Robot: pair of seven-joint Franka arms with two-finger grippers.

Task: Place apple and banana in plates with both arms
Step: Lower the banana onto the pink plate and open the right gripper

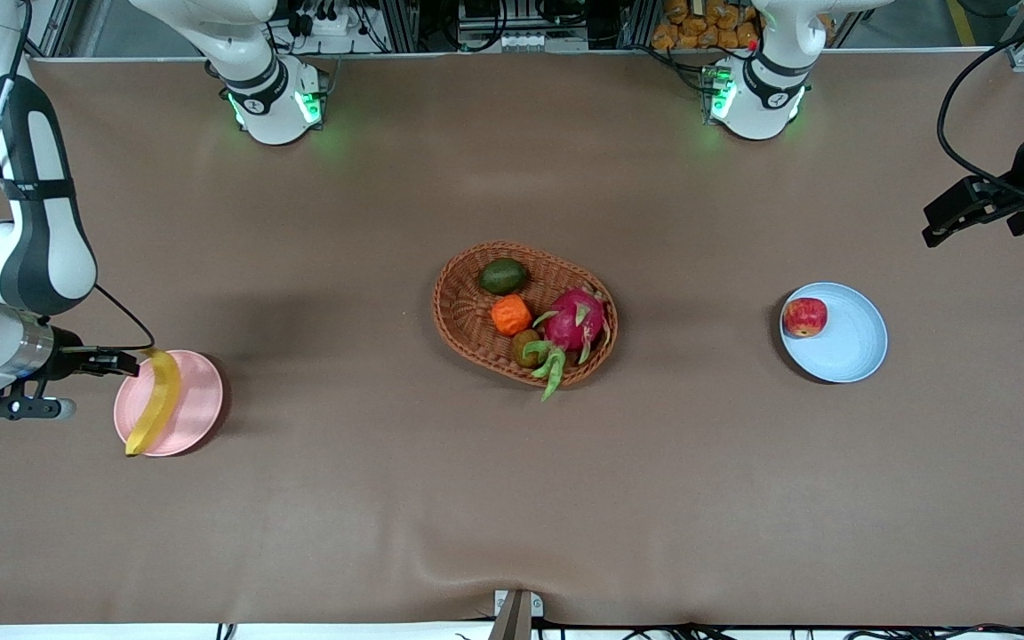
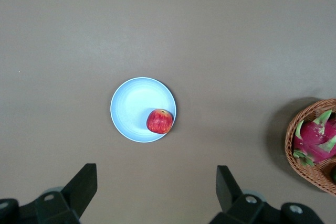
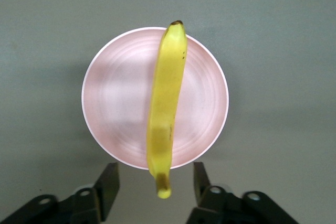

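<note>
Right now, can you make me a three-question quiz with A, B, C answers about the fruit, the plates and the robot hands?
1. Where is the apple?
A. in the basket
B. on the blue plate
C. on the bare table

2. How many fruits lie in the wicker basket?
A. four
B. one
C. seven

3. How do the right gripper jaws stand around the banana?
A. squeezed shut on it
B. open, one on each side of its stem end
C. holding the pink plate

Answers: 1 B, the apple sits near the blue plate's rim. 2 A, a green fruit, an orange one, a dragon fruit and a small brown one. 3 B, the right wrist view shows gaps on both sides of the banana, which lies across the pink plate.
</note>
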